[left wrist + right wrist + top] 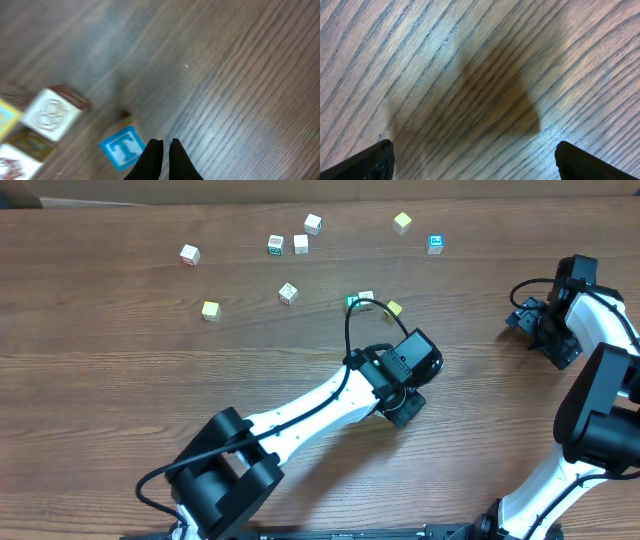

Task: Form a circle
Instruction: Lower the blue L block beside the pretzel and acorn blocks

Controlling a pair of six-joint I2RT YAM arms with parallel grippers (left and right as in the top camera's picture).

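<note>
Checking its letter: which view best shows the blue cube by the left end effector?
Left wrist: the blue cube sits close, its T readable. Overhead does not clearly show it; right wrist shows only table.

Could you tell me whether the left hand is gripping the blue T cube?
No, the left hand is shut empty, with the blue T cube beside it.

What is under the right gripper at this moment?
Under the open right gripper, the wrist view shows only the bare wooden table and a dark shadow. The wood directly beneath the two fingers is covered, so it cannot be seen.
</note>
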